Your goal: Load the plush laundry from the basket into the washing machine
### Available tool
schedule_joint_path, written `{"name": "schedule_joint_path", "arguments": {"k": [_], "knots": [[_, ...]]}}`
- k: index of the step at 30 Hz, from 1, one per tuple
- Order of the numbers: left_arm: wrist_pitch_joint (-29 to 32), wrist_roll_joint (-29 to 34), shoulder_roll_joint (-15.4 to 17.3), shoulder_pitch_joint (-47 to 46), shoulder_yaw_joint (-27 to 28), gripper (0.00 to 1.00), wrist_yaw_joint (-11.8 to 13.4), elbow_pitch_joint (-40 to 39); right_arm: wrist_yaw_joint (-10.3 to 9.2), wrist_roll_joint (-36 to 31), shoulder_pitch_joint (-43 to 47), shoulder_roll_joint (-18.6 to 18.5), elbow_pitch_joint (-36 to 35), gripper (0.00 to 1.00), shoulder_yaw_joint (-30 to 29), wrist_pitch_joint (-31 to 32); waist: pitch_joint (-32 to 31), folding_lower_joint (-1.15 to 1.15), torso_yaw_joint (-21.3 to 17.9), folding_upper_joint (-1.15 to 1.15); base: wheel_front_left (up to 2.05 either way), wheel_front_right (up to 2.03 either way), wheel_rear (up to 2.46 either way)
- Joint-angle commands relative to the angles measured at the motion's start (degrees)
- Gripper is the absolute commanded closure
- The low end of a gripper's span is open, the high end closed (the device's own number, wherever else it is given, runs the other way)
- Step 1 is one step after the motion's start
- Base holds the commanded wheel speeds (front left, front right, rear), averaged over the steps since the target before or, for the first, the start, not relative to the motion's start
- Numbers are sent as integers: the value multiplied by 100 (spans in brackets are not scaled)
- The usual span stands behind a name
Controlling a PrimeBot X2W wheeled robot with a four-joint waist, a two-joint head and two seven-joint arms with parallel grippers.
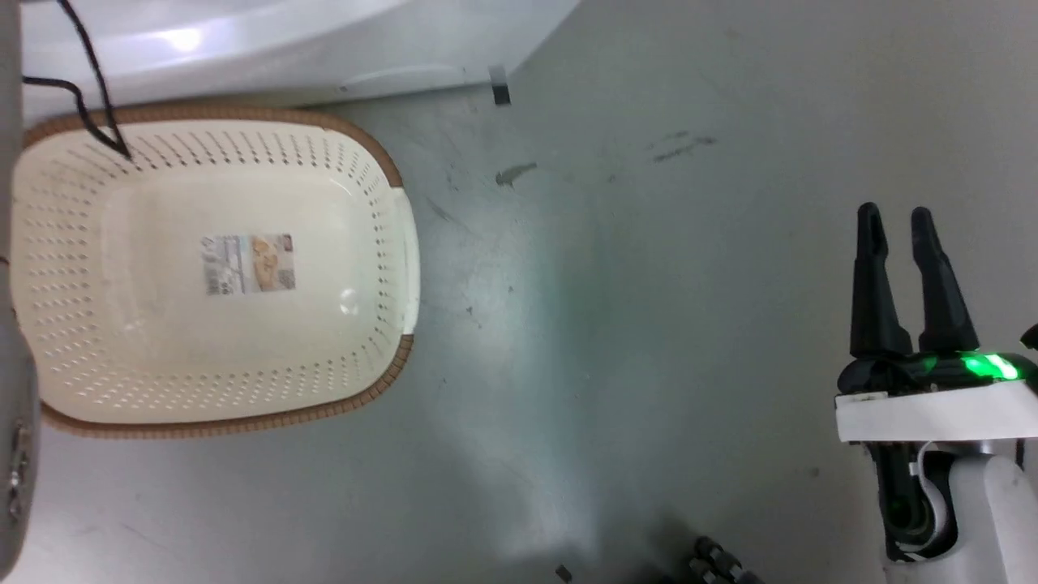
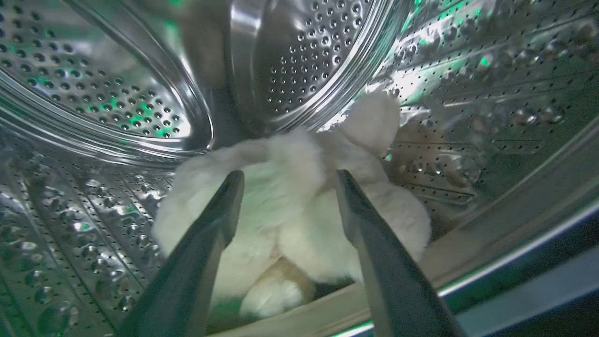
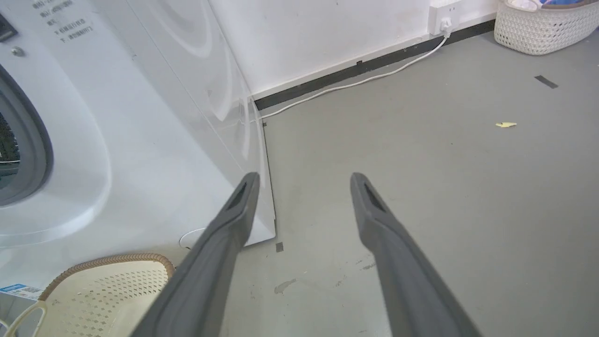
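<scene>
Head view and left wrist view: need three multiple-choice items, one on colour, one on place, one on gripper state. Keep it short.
1. What colour is the rim of the basket?
A brown
B blue
C black

2. Where is the plush laundry?
A in the basket
B in the washing machine drum
C on the floor

3. What state is the left gripper in?
A shut on the plush laundry
B open
C shut on the basket

Answers:
1 A: a brown woven-look band edges the cream wall.
2 B: it lies on the perforated steel, and the basket is empty.
3 B: its jaws stand wide apart.
</scene>
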Motion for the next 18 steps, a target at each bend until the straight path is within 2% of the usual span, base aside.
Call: {"name": "schedule_joint_path", "arguments": {"k": [1, 6, 11, 14, 18], "knots": [[-157, -73, -33, 116, 21, 0, 35, 47, 3, -58, 13, 5, -34, 0, -51, -24, -218, 0, 104, 0, 0, 0, 0], [-907, -459, -192, 668, 243, 0, -3, 162, 3, -264, 206, -37, -41, 0, -182, -24, -876, 0, 336, 0, 0, 0, 0], [-1178, -756, -394, 1573, 334, 0, -182, -46, 3, -508, 525, -95, -66, 0, -270, -24, -1711, 0, 630, 0, 0, 0, 0], [-1194, -1021, -540, 2370, 432, 0, -359, -693, 3, -675, 767, -96, -102, 0, -288, -24, -2220, 0, 807, 0, 0, 0, 0], [-1196, -1293, -679, 3637, 585, 0, -424, -1762, 3, -828, 1107, -68, -147, 0, -327, -24, -2840, 0, 1093, 0, 0, 0, 0]]}}
